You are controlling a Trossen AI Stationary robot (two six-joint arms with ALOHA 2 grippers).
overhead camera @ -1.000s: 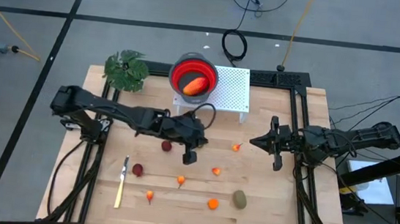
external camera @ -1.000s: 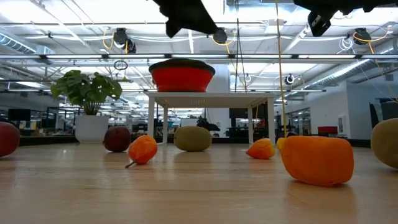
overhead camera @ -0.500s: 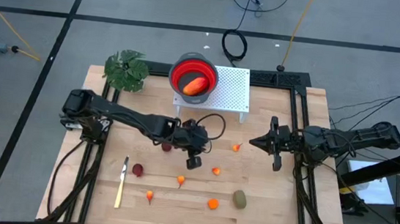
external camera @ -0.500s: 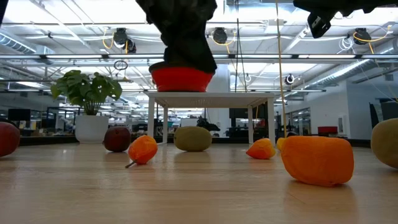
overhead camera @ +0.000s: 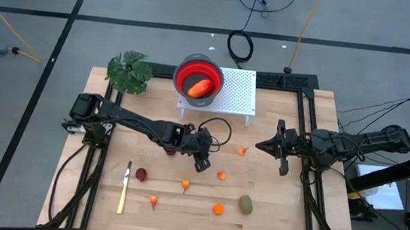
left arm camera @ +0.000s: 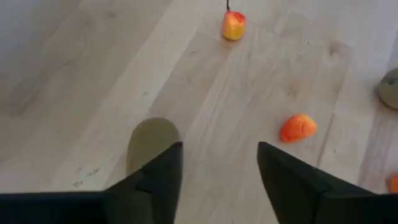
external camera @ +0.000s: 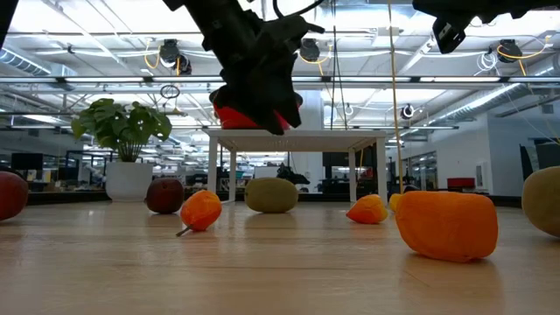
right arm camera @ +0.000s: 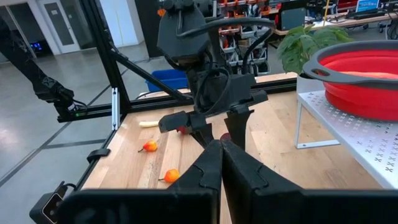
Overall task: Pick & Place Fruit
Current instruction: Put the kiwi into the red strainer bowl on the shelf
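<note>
My left gripper [left arm camera: 217, 177] hangs open above the middle of the table [overhead camera: 201, 162], slanting down. An olive-brown oval fruit [left arm camera: 149, 140] lies on the wood just below it, partly behind one finger [left arm camera: 163, 174] and untouched. It also shows in the low view [external camera: 271, 194]. A second olive oval [overhead camera: 245, 204] lies near the front. The elongated red-orange fruit [overhead camera: 201, 89] lies in the red bowl [overhead camera: 186, 72]. Dark red balls [overhead camera: 141, 174] [overhead camera: 171, 150] and tiny orange fruits [overhead camera: 221, 175] [overhead camera: 243, 151] dot the table. My right gripper [right arm camera: 221, 152] waits shut, level, at the right [overhead camera: 261, 145].
The red bowl stands on a white perforated stand [overhead camera: 238, 95] at the table's far edge. A green plant [overhead camera: 129, 71] sits at the far left and a pale-yellow knife [overhead camera: 123, 188] lies front left. More small orange fruits [overhead camera: 185, 183] [overhead camera: 218, 208] lie toward the near edge.
My left gripper has come down toward the table and slightly toward the right edge, rolling at the wrist, and has opened. It now hangs low over the olive oval. The fruits and my right arm have kept still.
</note>
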